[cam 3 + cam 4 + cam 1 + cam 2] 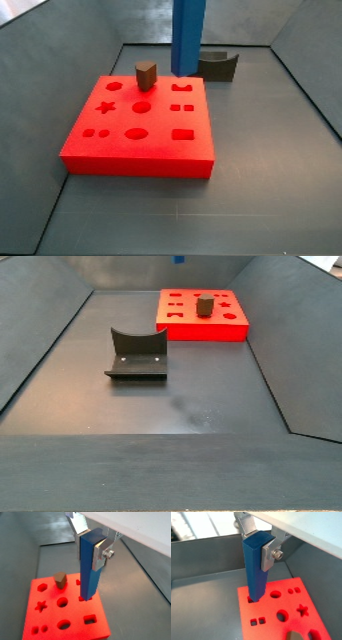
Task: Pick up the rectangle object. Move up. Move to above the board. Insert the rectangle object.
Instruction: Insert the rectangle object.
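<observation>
My gripper is shut on the top of the rectangle object, a tall blue bar that hangs upright; both wrist views show it. One silver finger presses its side. The bar's lower end is over a small hole near one edge of the red board, also seen in a wrist view. In a side view the bar comes down over the board's far edge. In a side view only the bar's tip shows, clearly above the board. The gripper is out of both side views.
A short brown block stands in a hole of the board, also seen in a wrist view. The dark fixture stands on the grey floor apart from the board, and behind it in a side view. Grey walls enclose the floor.
</observation>
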